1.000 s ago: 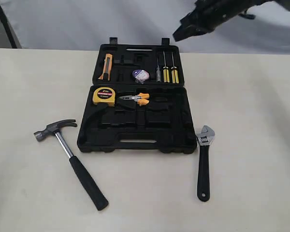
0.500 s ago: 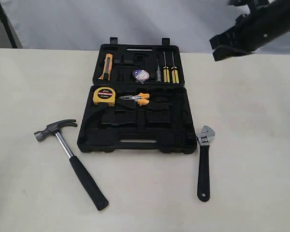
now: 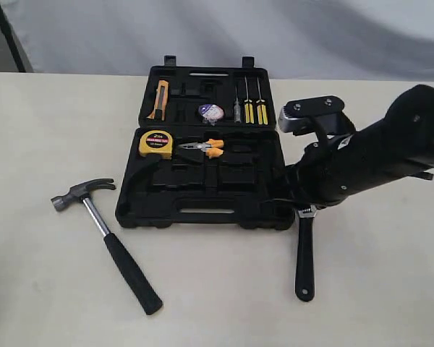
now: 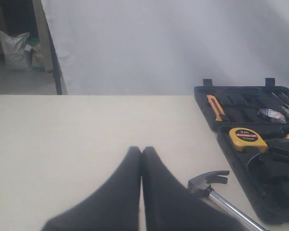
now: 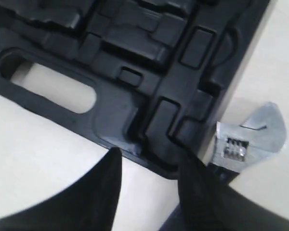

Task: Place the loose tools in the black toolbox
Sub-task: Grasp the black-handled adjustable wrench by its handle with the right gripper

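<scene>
The black toolbox (image 3: 254, 210) lies open mid-table, also seen in the wrist views (image 4: 229, 153) (image 5: 135, 57). The purple-white tape roll (image 3: 210, 112) (image 4: 272, 114) sits in its far half. On the table at the front left lies the claw hammer (image 3: 105, 231) (image 4: 209, 180). The adjustable wrench (image 3: 304, 253) lies by the box's front right corner, its silver head (image 5: 250, 137) partly under my right arm. My right gripper (image 3: 298, 199) (image 5: 151, 161) hangs open low over that corner, bare table between its fingers, one finger beside the wrench's neck. My left gripper (image 4: 141, 150) is shut and empty, left of the hammer.
Inside the box are a yellow tape measure (image 3: 156, 144), orange-handled pliers (image 3: 206, 147), yellow-handled screwdrivers (image 3: 253, 108) and an orange utility knife (image 3: 159, 100). A grey backdrop hangs behind the table's far edge. The cream tabletop (image 3: 43, 130) stretches to either side of the box.
My right arm has come down from high at the back to the toolbox's front right corner, now covering the wrench's head. The tools have not moved.
</scene>
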{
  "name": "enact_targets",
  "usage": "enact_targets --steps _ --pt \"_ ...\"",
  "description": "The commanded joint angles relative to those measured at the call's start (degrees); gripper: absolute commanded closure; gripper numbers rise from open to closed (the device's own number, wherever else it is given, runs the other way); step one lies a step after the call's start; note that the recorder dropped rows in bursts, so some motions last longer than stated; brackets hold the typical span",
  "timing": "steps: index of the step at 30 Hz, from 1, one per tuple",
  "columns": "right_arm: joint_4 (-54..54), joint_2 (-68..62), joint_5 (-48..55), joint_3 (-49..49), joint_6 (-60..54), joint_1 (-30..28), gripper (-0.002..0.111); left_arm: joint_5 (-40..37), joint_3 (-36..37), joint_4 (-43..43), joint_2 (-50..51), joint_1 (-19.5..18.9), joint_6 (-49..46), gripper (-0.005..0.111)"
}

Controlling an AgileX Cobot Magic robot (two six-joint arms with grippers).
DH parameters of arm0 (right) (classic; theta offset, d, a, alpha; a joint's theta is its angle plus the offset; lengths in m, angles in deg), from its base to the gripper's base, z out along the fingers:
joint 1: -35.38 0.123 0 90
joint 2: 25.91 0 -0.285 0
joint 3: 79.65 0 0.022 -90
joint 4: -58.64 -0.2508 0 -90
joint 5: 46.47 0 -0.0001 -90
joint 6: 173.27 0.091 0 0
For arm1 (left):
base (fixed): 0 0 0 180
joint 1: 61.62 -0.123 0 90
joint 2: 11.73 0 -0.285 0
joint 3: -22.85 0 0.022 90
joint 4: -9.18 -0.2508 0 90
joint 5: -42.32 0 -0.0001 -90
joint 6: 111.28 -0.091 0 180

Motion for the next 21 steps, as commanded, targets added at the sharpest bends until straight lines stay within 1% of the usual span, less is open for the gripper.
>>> enact_targets --steps 1,4,5,6,7,9,18,20,21 --pt "14.5 -1.0 0.5 -0.1 16.1 0.1 0.069 1.0 0.5 0.8 -0.5 -0.2 0.6 0.105" --pt "22.6 -1.0 3.3 -0.1 24.1 0.1 0.068 1.0 0.5 0.8 -0.5 -0.2 0.6 0.105" --pt "25.5 -1.3 4.6 -0.1 28.2 0.1 0.066 1.0 0.5 0.8 -0.5 -0.2 0.6 0.105" --pt "26.2 -1.7 5.0 -0.1 30.0 0.1 0.063 1.0 0.5 0.8 -0.5 -0.2 0.6 0.105" --pt "26.4 -2.8 5.5 -0.1 30.7 0.1 0.057 1.0 0.5 0.8 -0.5 -0.2 0.6 0.105" --pt "26.4 -4.7 5.6 -0.1 30.7 0.1 0.052 1.0 0.5 0.8 -0.5 -0.2 0.6 0.105" --pt "25.9 -10.4 1.5 -0.1 30.7 0.1 0.051 1.0 0.5 0.8 -0.5 -0.2 0.6 0.105" --pt "27.3 -11.2 1.5 -0.1 30.7 0.1 0.051 1.0 0.5 0.8 -0.5 -0.2 0.6 0.105" --pt "28.2 -11.6 1.5 -0.1 30.7 0.1 0.053 1.0 0.5 0.8 -0.5 -0.2 0.6 0.105"
